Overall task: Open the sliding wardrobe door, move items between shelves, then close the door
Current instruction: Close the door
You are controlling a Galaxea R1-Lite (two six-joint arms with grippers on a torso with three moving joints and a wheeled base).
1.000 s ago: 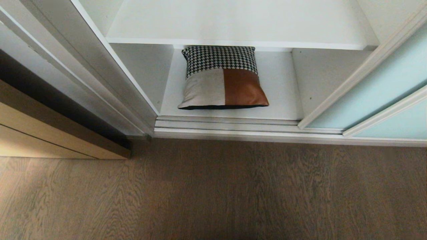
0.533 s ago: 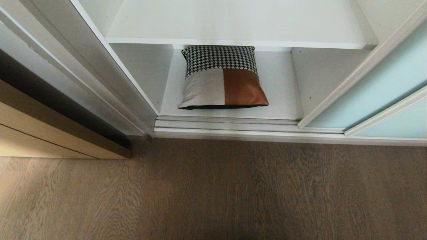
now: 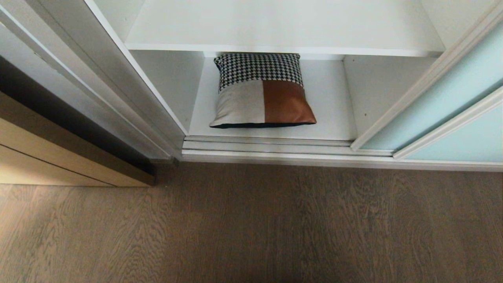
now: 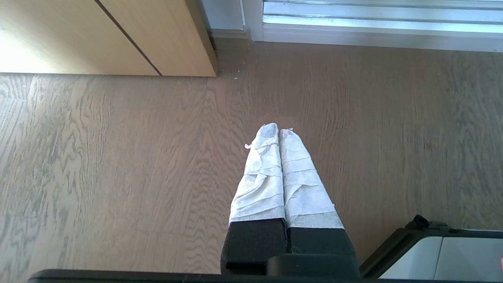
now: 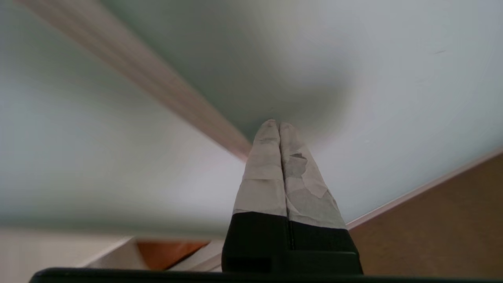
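Note:
The wardrobe stands open. A square cushion (image 3: 262, 94) with houndstooth, beige and rust patches lies flat on the lower shelf (image 3: 330, 106), under a bare upper shelf (image 3: 275, 23). The sliding wardrobe door (image 3: 456, 141), frosted pale blue-green, sits at the right in front of a second panel (image 3: 444, 94). My right gripper (image 5: 279, 124) is shut and empty, its tips against or very near the door's glass (image 5: 393, 78) beside a frame strip; a rust corner of the cushion (image 5: 169, 251) shows behind it. My left gripper (image 4: 279, 129) hangs shut and empty over the floor. Neither gripper shows in the head view.
A tan wood-grain door (image 3: 59, 157) stands at the left of the wardrobe frame. The metal floor track (image 3: 275, 147) runs along the opening. Grey-brown wood floor (image 3: 251, 228) lies in front. Part of my base (image 4: 444, 255) shows by the left gripper.
The front frosted panel's frame edge has slid a little to the left along the track. The cushion has not moved.

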